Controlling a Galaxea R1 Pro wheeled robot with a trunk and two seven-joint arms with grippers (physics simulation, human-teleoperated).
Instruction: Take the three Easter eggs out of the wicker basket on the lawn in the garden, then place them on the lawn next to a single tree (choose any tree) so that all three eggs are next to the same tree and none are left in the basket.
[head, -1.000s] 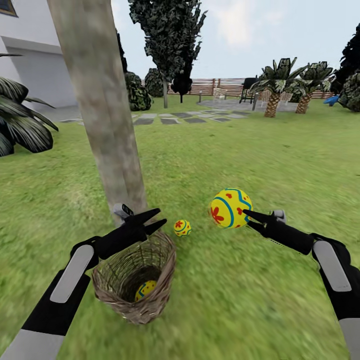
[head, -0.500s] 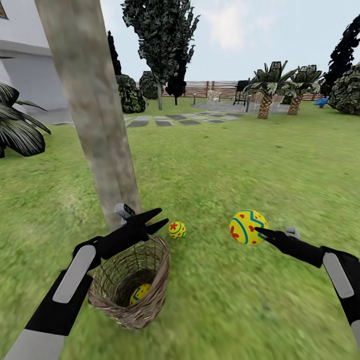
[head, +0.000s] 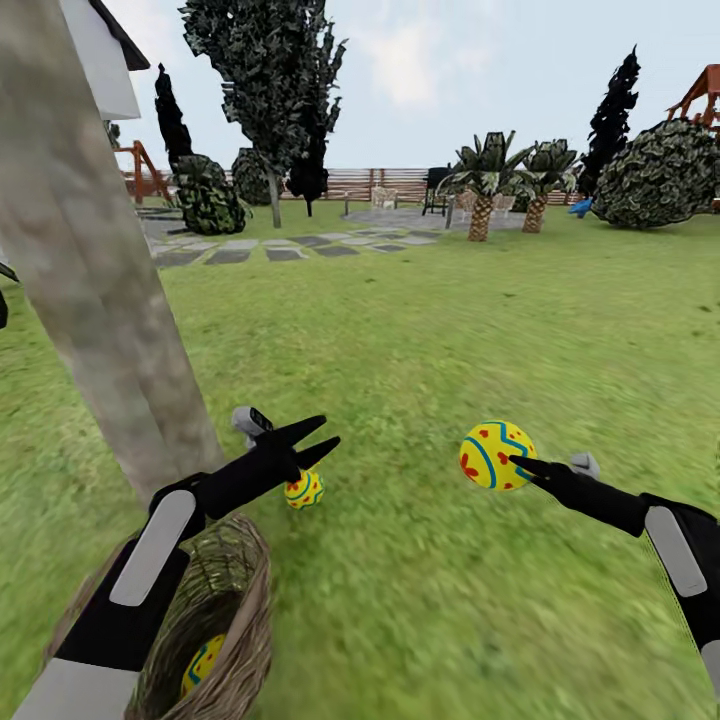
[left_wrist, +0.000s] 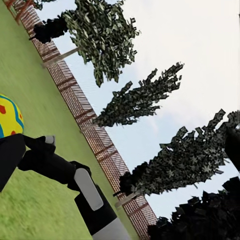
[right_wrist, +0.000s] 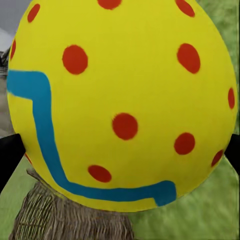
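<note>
The tree's thick mottled trunk (head: 90, 300) rises at the left of the head view. At its foot the wicker basket (head: 235, 620) sits on the lawn (head: 420, 330), partly under my left forearm, with one Easter egg (head: 203, 662) inside. A second egg (head: 305, 490) lies on the grass right of the trunk, just beyond my left gripper (head: 325, 432), which is open and empty. My right gripper (head: 510, 462) is shut on the third egg (head: 495, 455) (right_wrist: 125, 100) (left_wrist: 10, 117), held above the grass well right of the tree. In the right wrist view the basket (right_wrist: 65, 220) shows behind it.
Grey stepping stones (head: 260, 250) run across the far lawn toward a paved patch with palms (head: 485, 185). Dark conifers (head: 265, 90), round shrubs (head: 660, 175) and a slatted fence (head: 370, 182) close the back. Open grass spreads ahead and to the right.
The whole view has swung right, so trunk and basket now sit further left in the picture. My right gripper sank lower and further right with its egg, then held steady.
</note>
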